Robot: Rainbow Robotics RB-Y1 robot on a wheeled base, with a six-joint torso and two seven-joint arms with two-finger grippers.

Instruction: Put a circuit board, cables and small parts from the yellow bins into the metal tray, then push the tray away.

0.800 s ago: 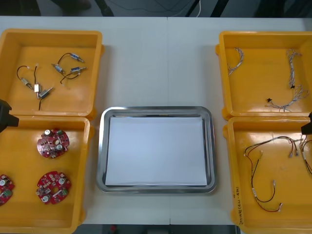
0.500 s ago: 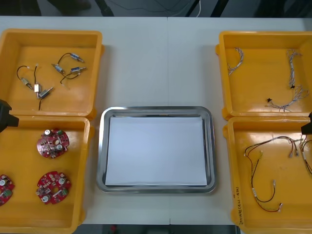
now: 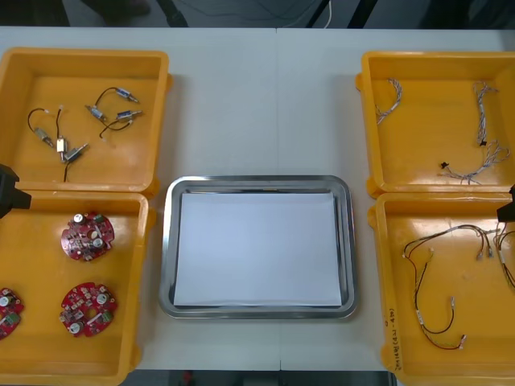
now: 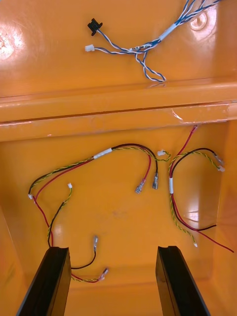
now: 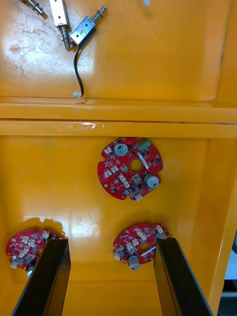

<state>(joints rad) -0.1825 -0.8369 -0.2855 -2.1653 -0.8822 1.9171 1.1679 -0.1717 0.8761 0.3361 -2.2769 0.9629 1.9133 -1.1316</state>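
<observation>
Three round red circuit boards (image 3: 87,236) lie in the near-left yellow bin (image 3: 138,338). My left gripper (image 5: 111,242) hangs open above that bin, one board (image 5: 139,242) lying below and between its fingers, another board (image 5: 130,168) beyond them. It shows at the table's left edge (image 3: 6,191). My right gripper (image 4: 112,249) hangs open over the near-right bin (image 3: 385,322), above red, yellow and black cables (image 4: 123,148). The metal tray (image 3: 166,241), white inside, sits between the bins with nothing in it.
Small metal parts (image 3: 80,129) with black leads lie in the far-left bin (image 3: 80,55). Twisted blue and white cables (image 3: 483,121) lie in the far-right bin (image 3: 434,56). Bare table stretches beyond the tray's far rim.
</observation>
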